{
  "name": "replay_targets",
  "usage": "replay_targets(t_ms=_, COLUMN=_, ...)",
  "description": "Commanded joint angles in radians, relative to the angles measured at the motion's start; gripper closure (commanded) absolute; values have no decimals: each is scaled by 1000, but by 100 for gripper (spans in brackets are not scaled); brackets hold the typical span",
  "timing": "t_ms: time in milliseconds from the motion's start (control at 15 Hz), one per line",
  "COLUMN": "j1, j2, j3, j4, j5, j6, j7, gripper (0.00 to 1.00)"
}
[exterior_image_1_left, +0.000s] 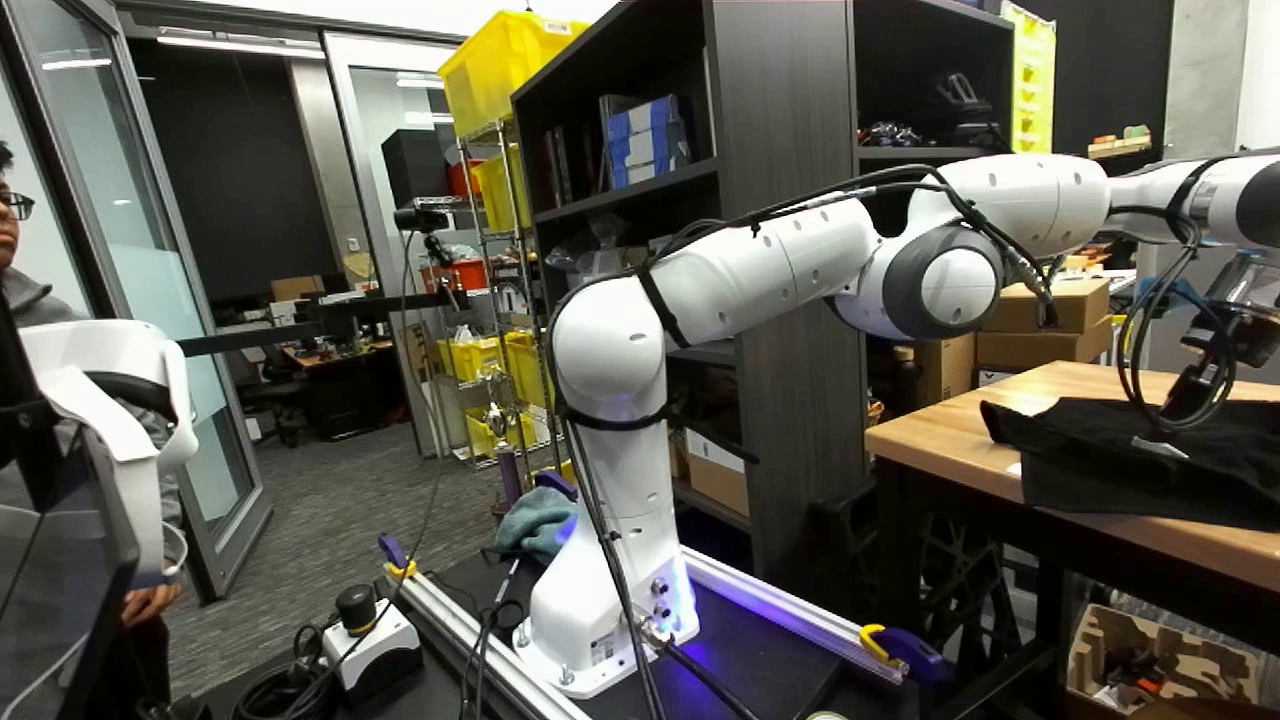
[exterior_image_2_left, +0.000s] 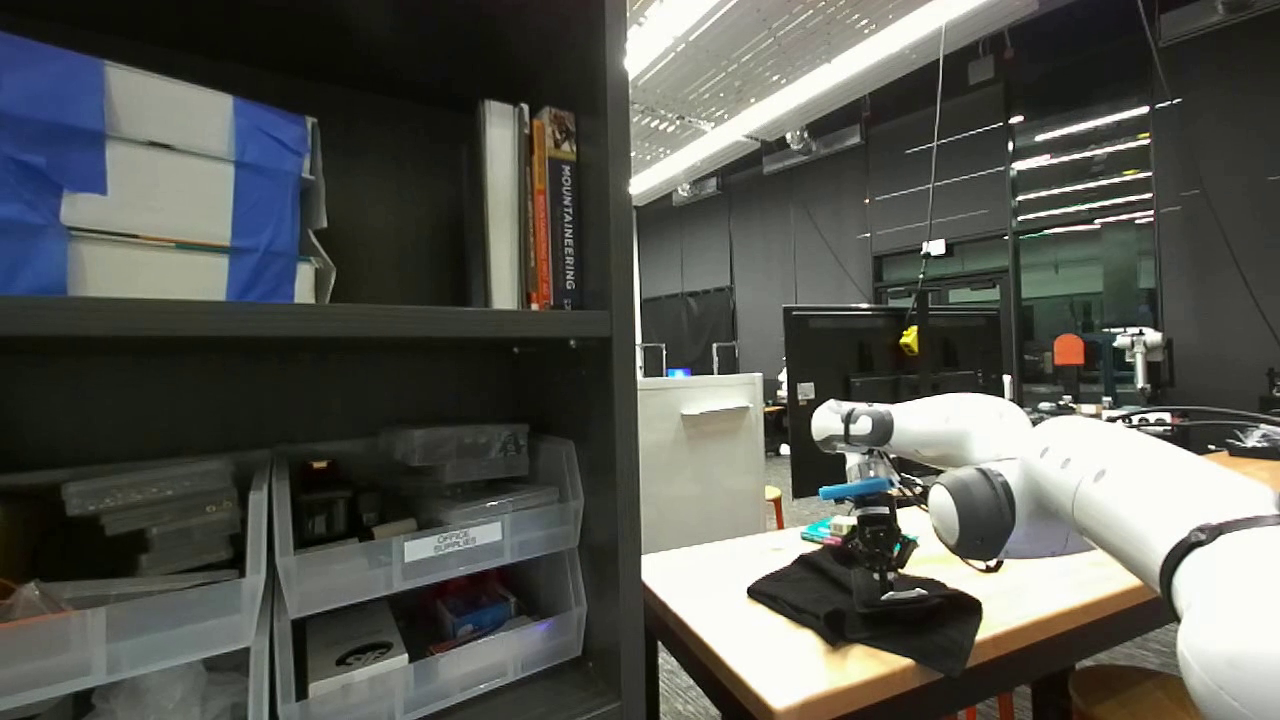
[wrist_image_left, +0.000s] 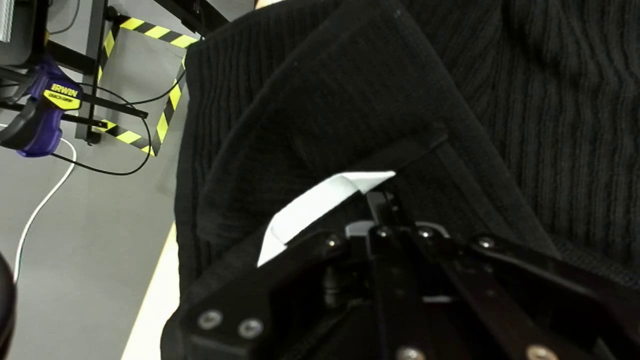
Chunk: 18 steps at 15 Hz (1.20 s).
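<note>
A black ribbed garment or cloth (exterior_image_1_left: 1080, 465) lies folded on the wooden table (exterior_image_1_left: 940, 430). It shows in both exterior views (exterior_image_2_left: 820, 598) and fills most of the wrist view (wrist_image_left: 560, 100). A white strip like a label (wrist_image_left: 315, 205) stands out on the cloth beside my fingertips. My gripper (wrist_image_left: 384, 205) points down at the cloth, its two fingers together. In an exterior view the gripper (exterior_image_2_left: 885, 580) is low over the cloth, close to the white strip (exterior_image_2_left: 905, 595). Whether a pinch of cloth is between the fingertips cannot be seen.
A dark shelf unit (exterior_image_1_left: 790, 300) stands by the arm. Cardboard boxes (exterior_image_1_left: 1045, 310) stand behind the table. Small teal items (exterior_image_2_left: 820, 530) lie on the table beyond the cloth. A purple clamp (wrist_image_left: 45, 110) is below the table edge (wrist_image_left: 155, 305). A person (exterior_image_1_left: 20, 290) stands far aside.
</note>
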Motion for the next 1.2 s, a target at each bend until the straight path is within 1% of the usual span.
replay_targets(t_ms=0, j1=-22, j2=-18, j3=32, j4=5, j5=39, j6=-10, j7=27, gripper=100)
replay_targets(t_ms=200, j1=-75, j2=-52, j3=79, j4=-22, j5=112, j6=-10, j7=59, gripper=100)
replay_targets(t_ms=400, j1=-146, j2=-78, j3=133, j4=-39, j5=200, j6=-14, j7=116, gripper=100)
replay_targets(t_ms=467, j1=-158, j2=-73, j3=144, j4=-29, j5=218, j6=7, j7=135, gripper=100)
replay_targets(t_ms=533, j1=-160, j2=-71, j3=145, j4=-24, j5=221, j6=36, j7=146, gripper=74)
replay_targets(t_ms=600, j1=-149, j2=-63, j3=129, j4=-29, j5=187, j6=24, j7=100, gripper=98)
replay_targets(t_ms=667, j1=-161, j2=-66, j3=137, j4=-29, j5=195, j6=34, j7=108, gripper=94)
replay_targets(t_ms=800, j1=-168, j2=-66, j3=143, j4=-28, j5=199, j6=39, j7=115, gripper=82)
replay_targets(t_ms=867, j1=-163, j2=-69, j3=139, j4=-23, j5=193, j6=32, j7=121, gripper=50)
replay_targets(t_ms=1000, j1=-162, j2=-75, j3=133, j4=-19, j5=178, j6=0, j7=114, gripper=49)
replay_targets(t_ms=1133, j1=-167, j2=-80, j3=127, j4=-13, j5=170, j6=2, j7=123, gripper=40)
